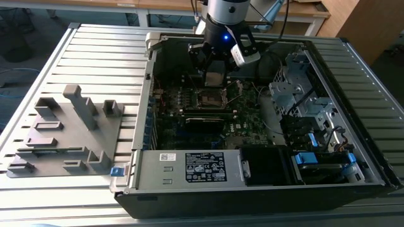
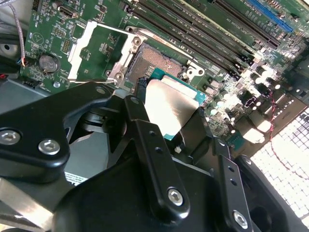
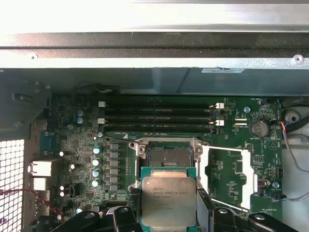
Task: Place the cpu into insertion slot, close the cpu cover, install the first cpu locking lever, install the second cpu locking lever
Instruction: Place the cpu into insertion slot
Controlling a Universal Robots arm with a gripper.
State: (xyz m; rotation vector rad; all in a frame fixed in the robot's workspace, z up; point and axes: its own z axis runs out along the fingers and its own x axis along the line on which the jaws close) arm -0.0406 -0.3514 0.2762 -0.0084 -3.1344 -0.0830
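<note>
Exterior view, from its left: a grey jig [image 1: 63, 137] lies on the desk [image 1: 101, 56], well apart from the socket [image 1: 211, 98] inside an open computer case [image 1: 252, 201]. Close over the socket hangs the hand [image 1: 215, 78], gripping the chip [image 3: 169, 200] by its edges. Beside the socket the cover [image 3: 203, 166] lies flipped open, and memory slots [image 3: 159, 118] run nearby.

Your desk [image 1: 94, 52] in the exterior view is a grey metal top made of long parallel slats with dark grooves between them, and the slats catch a pale sheen. Behind its far edge you see a long table [image 1: 170, 5] with a light wooden top, standing on pale legs [image 1: 311, 26]. At the exterior view's right a warm brown wooden cabinet [image 1: 369, 21] stands close to the desk's corner. The floor [image 1: 44, 26] beyond the desk is dark grey-blue.
</note>
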